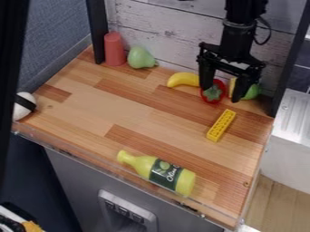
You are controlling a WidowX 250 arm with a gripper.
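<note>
At the counter's (91, 104) far right, the black gripper (221, 94) hangs with its fingers spread wide, holding nothing, over the red pepper (214, 96). A banana (182, 79) lies just left; a yellow brick (221, 125) sits nearer, and a green-labelled bottle (158, 172) lies by the near edge.

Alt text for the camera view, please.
Open black gripper by a red, green-topped toy at the back of a wooden counter. Nearby lie a toy banana and yellow block; a red cylinder and toy pear sit back left, a yellow-green bottle in front.
</note>
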